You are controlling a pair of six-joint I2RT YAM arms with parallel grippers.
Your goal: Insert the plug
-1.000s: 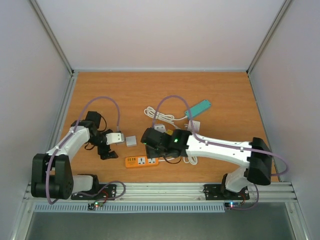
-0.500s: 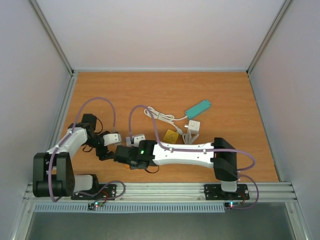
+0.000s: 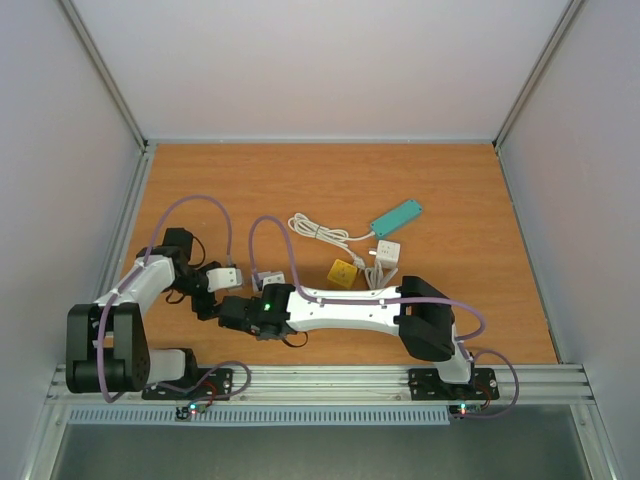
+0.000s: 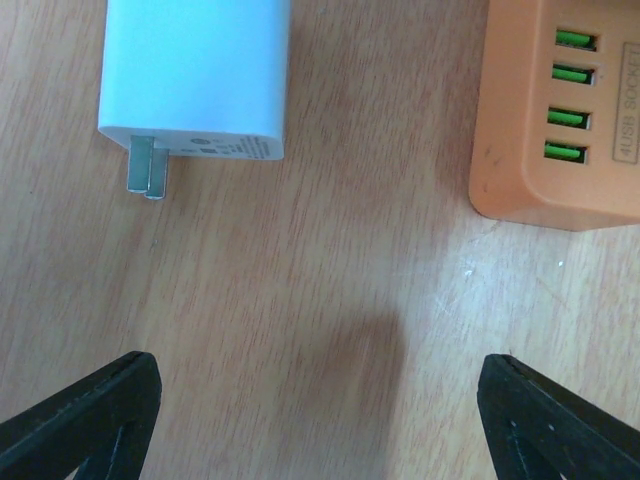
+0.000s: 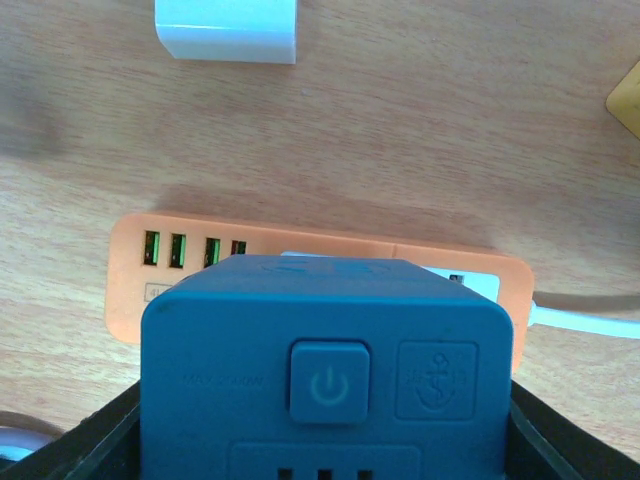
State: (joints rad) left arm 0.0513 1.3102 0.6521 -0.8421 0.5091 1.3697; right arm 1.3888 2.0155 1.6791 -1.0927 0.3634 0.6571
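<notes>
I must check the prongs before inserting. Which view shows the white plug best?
The left wrist view: the white plug lies flat, its prongs clear. In the right wrist view the plug is cut by the top edge; the top external view shows only a small white block.

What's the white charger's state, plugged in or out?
Out: charger lies loose, prongs bare, apart from the orange strip.

A blue plug block, with a power-button symbol on its face, covers the middle of an orange power strip that lies flat, its green USB ports showing at one end.
</notes>
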